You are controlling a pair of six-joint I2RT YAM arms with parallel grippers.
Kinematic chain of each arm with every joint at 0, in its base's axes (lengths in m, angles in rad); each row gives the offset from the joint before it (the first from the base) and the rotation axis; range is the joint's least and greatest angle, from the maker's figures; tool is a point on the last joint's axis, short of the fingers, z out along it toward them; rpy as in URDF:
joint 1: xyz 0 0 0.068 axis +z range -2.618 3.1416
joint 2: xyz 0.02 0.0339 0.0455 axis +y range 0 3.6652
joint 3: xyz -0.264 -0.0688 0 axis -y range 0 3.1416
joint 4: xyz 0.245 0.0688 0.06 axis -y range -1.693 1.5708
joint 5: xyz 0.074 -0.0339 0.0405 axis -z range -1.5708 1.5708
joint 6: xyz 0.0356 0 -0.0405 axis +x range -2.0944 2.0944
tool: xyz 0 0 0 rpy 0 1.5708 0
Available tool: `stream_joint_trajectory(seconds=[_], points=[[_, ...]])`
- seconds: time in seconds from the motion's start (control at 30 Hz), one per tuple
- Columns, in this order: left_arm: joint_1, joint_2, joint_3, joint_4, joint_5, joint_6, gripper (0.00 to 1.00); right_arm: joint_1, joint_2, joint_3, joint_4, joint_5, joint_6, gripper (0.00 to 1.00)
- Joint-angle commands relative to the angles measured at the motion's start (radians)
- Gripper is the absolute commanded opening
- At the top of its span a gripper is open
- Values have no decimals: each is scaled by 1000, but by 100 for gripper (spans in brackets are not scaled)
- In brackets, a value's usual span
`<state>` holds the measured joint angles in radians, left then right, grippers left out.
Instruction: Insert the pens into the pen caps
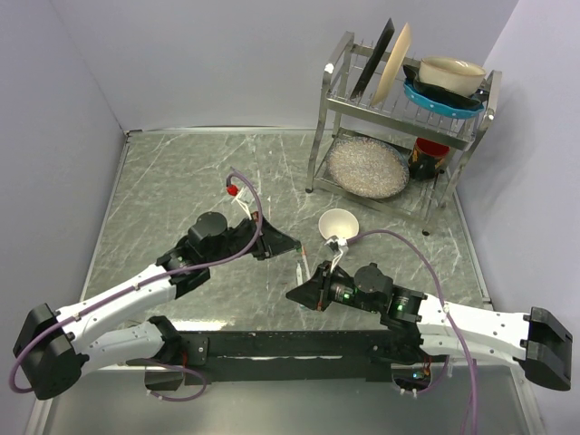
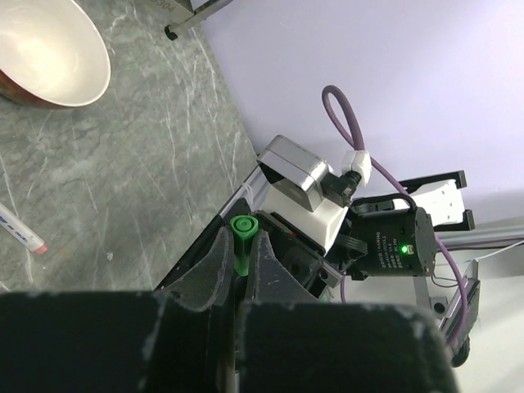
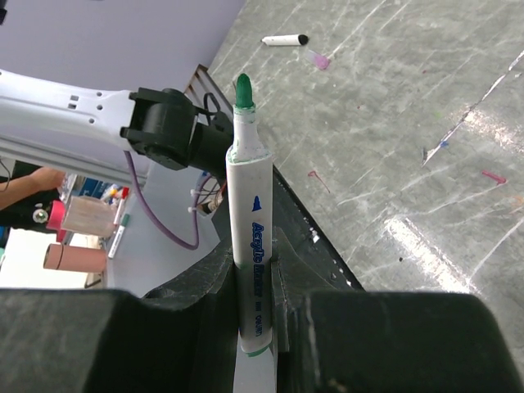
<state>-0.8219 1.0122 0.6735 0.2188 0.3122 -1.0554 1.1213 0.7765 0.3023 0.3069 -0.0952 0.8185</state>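
Observation:
My left gripper [image 2: 242,239] is shut on a small green pen cap [image 2: 242,228], whose end sticks out between the fingertips. My right gripper [image 3: 254,262] is shut on a white marker pen [image 3: 248,205] with a bare green tip that points up out of the jaws. In the top view the left gripper [image 1: 288,246] and right gripper [image 1: 294,294] face each other at mid-table, a short gap apart. A white pen with a pink end [image 2: 22,232] lies on the table. A black-ended pen [image 3: 284,39] and a pink cap [image 3: 318,60] lie farther off.
A white bowl [image 1: 340,223] stands just behind the grippers. A metal dish rack [image 1: 399,109] with plates and bowls stands at the back right. Walls close the table on the left, back and right.

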Motion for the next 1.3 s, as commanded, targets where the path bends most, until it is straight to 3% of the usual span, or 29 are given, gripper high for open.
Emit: stream_joint_trajectory(seconds=[0.0,0.87,1.13,1.27], points=[[-16,-15,-9,8,-25,37,1,5,-25,47,32,11,-2,0],[-74,-26,-55,67,-15,38,1,5,-63,81,-9,52,-15,0],[-83,-66,-75,36,-68,26,1,5,-68,75,1,8,-4,0],[-82,-81,-14,-51,-111,40,1,6,-62,35,32,-14,18,0]])
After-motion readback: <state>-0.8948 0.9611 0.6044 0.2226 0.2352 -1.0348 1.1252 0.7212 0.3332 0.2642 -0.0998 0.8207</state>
